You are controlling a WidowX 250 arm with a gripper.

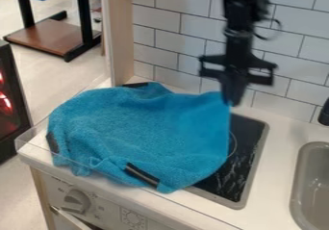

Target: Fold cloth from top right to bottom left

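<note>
The black gripper [234,98] hangs in the upper right part of the camera view, shut on the top right corner of the blue cloth [141,130]. That corner is lifted, and the cloth's right side drapes down from it. The rest lies rumpled over the left part of the stove top, with its front edge near the counter's front. Dark patches show at the cloth's back, left and front edges.
The black cooktop [247,147] is partly covered by the cloth. A grey sink [300,185] is at the right, a tiled wall [167,36] stands behind, and a clear low guard [38,140] edges the counter's left.
</note>
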